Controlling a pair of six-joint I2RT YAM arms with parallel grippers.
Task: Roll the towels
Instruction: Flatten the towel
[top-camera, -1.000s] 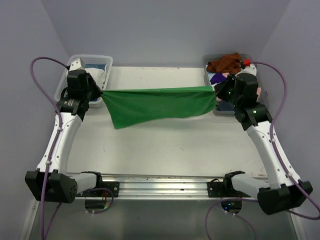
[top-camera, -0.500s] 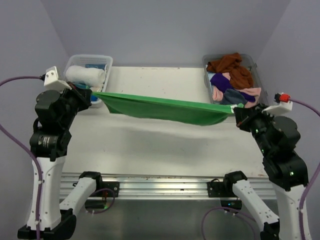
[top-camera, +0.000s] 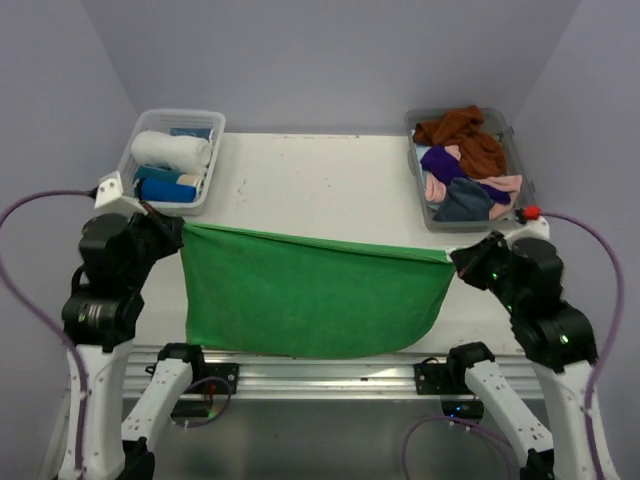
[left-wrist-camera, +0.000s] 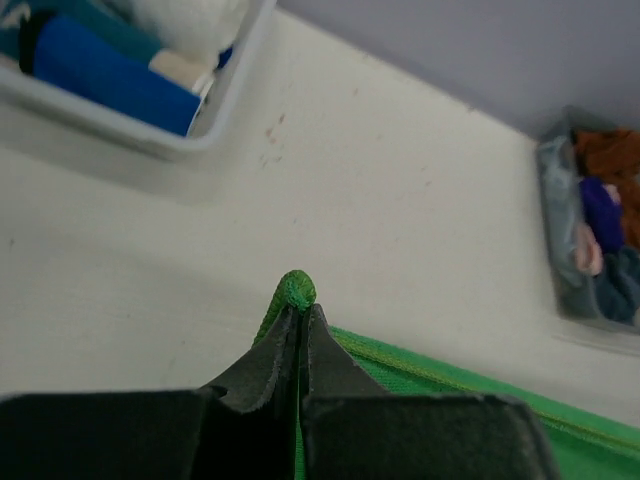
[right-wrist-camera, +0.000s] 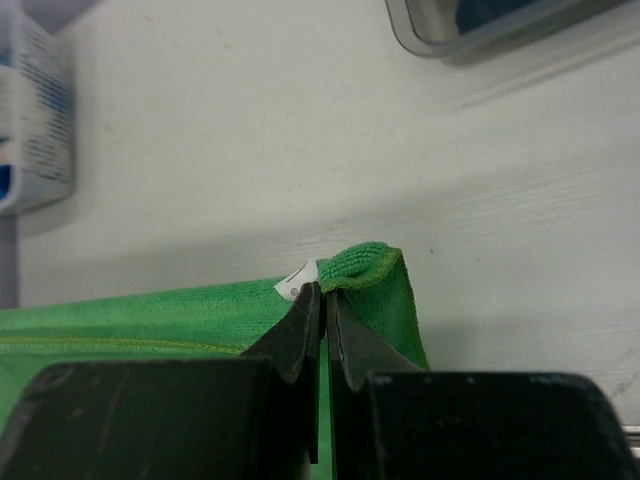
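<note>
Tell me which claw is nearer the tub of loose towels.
Right. The right claw sits just in front of the tub; the left claw is across the table, by the basket.

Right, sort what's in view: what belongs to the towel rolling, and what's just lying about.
In the job:
green towel, stretched between left gripper and right gripper, both shut on its corners
loose towels, piled far right
rolled towels, far left

Just there:
white basket holding the rolls
clear tub holding the pile
table
</note>
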